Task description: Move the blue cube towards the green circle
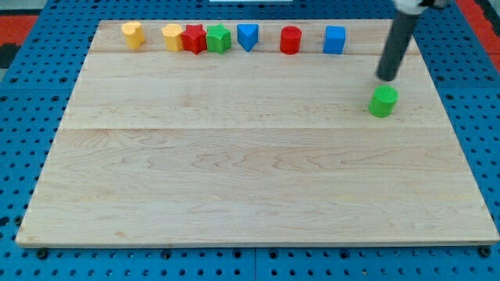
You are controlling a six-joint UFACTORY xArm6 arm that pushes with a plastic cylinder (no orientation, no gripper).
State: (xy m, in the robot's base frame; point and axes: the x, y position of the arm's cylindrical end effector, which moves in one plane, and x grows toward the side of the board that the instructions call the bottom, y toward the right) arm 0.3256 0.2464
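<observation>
Camera view showed a wooden board on a blue pegboard. No containers were present, and the rod had no jaws to report. My tip sat just above the green circle, near the board's right edge, with contact unclear. The blue cube stood in the top row, up-left of my tip. Leftward along that row: red cylinder, blue block, green block, red block, two yellow blocks.
</observation>
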